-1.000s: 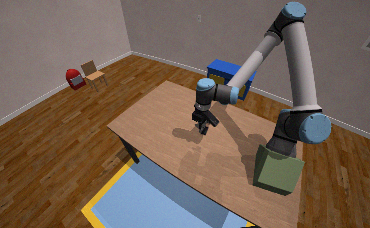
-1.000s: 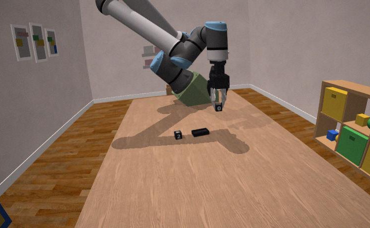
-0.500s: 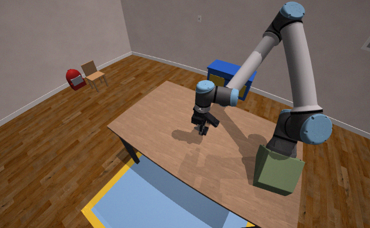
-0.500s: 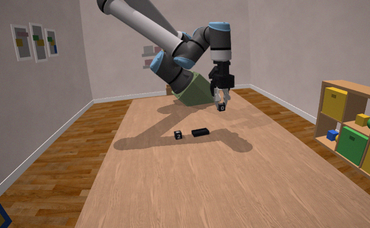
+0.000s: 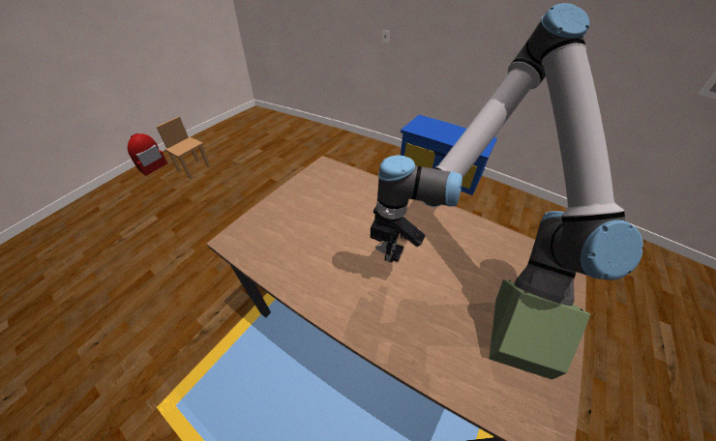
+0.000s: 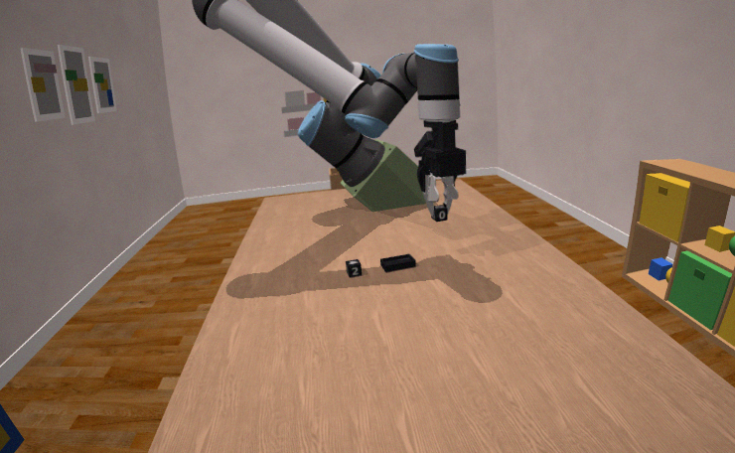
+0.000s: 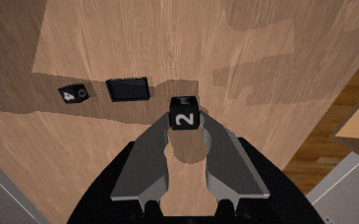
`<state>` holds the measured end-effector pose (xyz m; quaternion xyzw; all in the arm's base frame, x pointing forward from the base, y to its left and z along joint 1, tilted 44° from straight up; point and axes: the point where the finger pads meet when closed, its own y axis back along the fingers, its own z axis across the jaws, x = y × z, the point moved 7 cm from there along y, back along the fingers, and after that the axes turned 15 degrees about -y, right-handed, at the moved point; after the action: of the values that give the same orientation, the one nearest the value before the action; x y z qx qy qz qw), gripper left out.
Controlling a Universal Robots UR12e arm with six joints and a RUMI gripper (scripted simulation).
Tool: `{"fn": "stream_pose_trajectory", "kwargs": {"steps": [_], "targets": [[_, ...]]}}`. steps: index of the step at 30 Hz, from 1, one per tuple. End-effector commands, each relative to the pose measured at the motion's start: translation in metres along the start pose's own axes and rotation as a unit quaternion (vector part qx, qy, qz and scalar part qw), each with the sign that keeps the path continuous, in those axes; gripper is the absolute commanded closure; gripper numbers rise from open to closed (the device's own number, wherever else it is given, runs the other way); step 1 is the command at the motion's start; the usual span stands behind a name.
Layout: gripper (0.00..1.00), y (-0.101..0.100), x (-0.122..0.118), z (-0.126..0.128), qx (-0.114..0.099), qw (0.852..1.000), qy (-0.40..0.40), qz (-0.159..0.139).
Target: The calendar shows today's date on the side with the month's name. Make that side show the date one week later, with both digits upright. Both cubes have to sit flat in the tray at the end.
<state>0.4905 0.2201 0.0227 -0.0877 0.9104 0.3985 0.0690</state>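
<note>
My gripper is shut on a black cube, held above the table. Its face toward the exterior camera reads 0; in the wrist view a 2 shows, turned on its side. A second black cube sits on the table beside the tray, apart from it; it shows a 2 in the exterior view, and a 4 and a 0 in the wrist view. The black tray is empty. The month's name is not readable. In the top view the arm hides tray and loose cube.
The table carries the arm's green base block. A shelf with coloured bins stands beyond the table's right side in the exterior view. A blue cabinet stands behind the table in the top view.
</note>
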Motion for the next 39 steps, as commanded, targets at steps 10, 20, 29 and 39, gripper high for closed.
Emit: {"fn": "stream_pose_trajectory", "kwargs": {"steps": [10, 20, 29, 39], "targets": [[0.90, -0.028, 0.000, 0.000, 0.000, 1.000, 0.000, 0.000], [0.90, -0.075, -0.001, 0.000, 0.000, 1.000, 0.000, 0.000], [0.90, -0.093, -0.001, 0.000, 0.000, 1.000, 0.000, 0.000], [0.90, -0.096, -0.001, 0.000, 0.000, 1.000, 0.000, 0.000]]}}
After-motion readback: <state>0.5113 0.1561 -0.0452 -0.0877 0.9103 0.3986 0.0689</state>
